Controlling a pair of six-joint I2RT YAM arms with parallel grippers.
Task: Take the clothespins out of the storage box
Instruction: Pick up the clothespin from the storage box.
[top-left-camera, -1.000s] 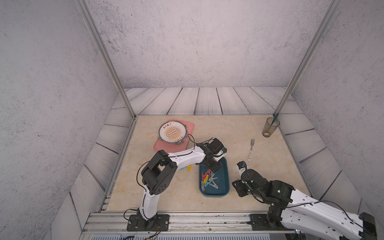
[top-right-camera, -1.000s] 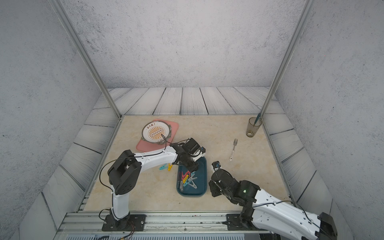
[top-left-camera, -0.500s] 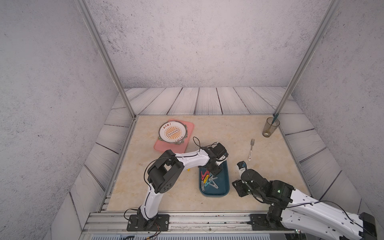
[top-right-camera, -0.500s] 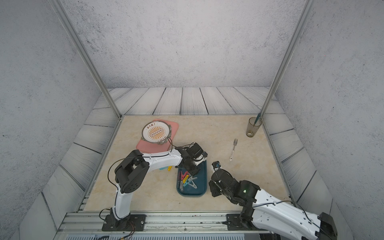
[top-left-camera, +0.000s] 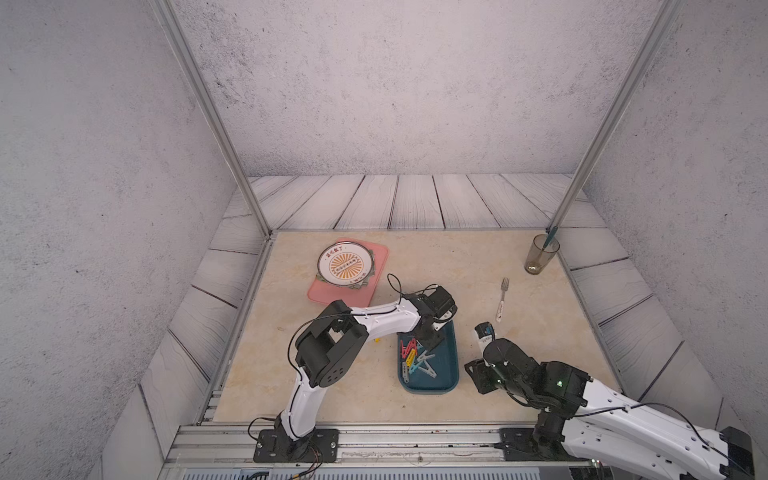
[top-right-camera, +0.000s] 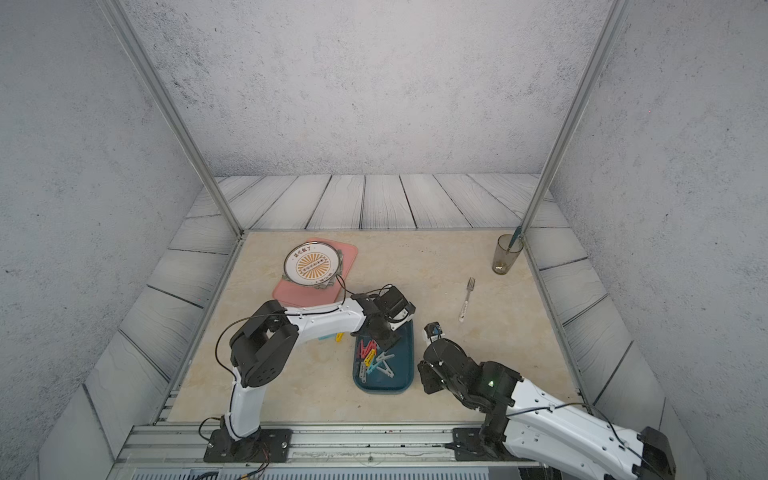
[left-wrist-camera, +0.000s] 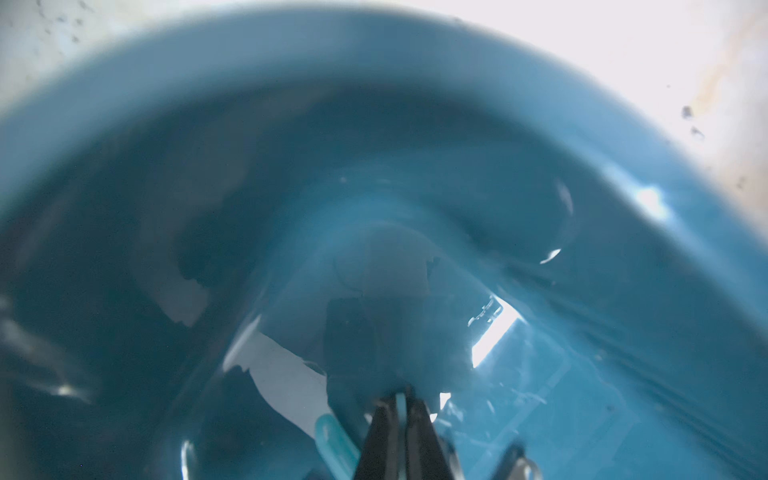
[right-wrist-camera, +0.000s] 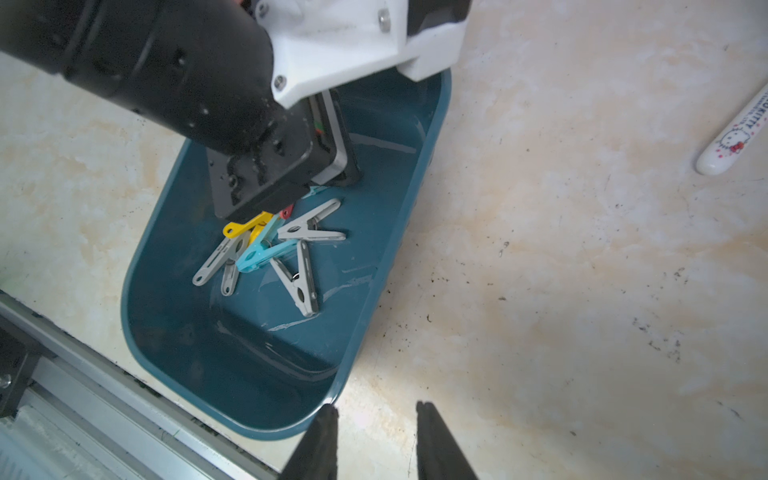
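The dark teal storage box (top-left-camera: 432, 384) (top-right-camera: 390, 384) lies front centre on the table. Several clothespins (top-left-camera: 415, 359) (top-right-camera: 374, 359) (right-wrist-camera: 291, 245) in red, yellow, teal and grey are heaped inside it. My left gripper (top-left-camera: 429, 341) (top-right-camera: 384, 338) (left-wrist-camera: 400, 409) reaches down into the box's far end, shut on a thin teal clothespin (left-wrist-camera: 400, 403). A yellow clothespin (top-right-camera: 340, 336) and a teal one (top-right-camera: 324, 337) lie on the table left of the box. My right gripper (top-left-camera: 473, 376) (right-wrist-camera: 376, 409) hangs open and empty over the table by the box's near right corner.
A pink tray (top-left-camera: 328, 293) with a patterned plate (top-left-camera: 345, 266) sits at the back left. A fork (top-left-camera: 503, 297) (right-wrist-camera: 731, 141) lies right of the box. A glass (top-left-camera: 540, 257) stands in the back right corner. A metal rail (top-left-camera: 415, 440) runs along the front edge.
My left gripper has dropped from above the box's far left edge down into the box and shut on a teal clothespin. The right arm has not moved.
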